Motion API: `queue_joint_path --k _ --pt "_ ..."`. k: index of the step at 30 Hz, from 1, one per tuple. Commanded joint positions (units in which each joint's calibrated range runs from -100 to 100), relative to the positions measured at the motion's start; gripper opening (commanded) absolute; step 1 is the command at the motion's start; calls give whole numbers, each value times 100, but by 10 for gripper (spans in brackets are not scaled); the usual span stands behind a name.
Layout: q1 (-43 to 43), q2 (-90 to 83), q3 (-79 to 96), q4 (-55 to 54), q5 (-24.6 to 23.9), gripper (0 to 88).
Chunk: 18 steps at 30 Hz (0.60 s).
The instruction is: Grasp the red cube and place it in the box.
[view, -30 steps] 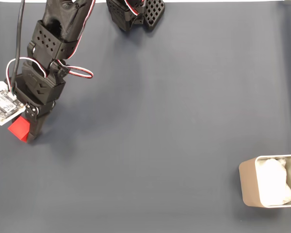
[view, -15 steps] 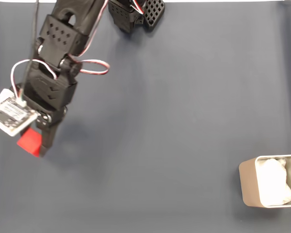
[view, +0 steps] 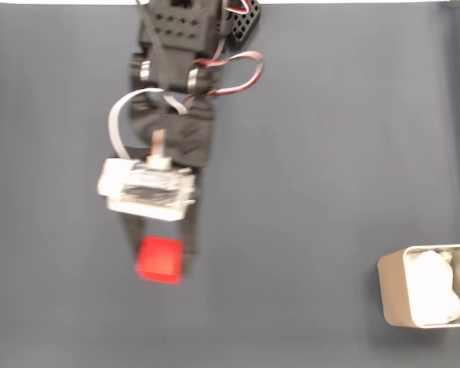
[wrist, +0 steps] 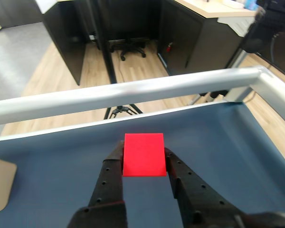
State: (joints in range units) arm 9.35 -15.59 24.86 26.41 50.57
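Dark bench (view: 314, 153); tool (wrist: 143, 159) pinches the red cube (wrist: 143, 154) mid-frame, grasp done; the box (view: 392, 295) lower right awaits.

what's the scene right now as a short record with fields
cube: red cube, clamped between the gripper fingers
gripper: shut on the cube, seen in wrist view
arm: over the mat's left-centre in fixed view, blurred
box: beige box at lower right edge, white lining inside
cube in box: no, far left of it
surface: dark mat
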Motion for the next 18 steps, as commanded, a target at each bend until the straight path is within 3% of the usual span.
queue_joint_path --k 1,18 --pt "-466 -460 -315 64 88 0" --pt "-2398 -313 -707 121 210 0"
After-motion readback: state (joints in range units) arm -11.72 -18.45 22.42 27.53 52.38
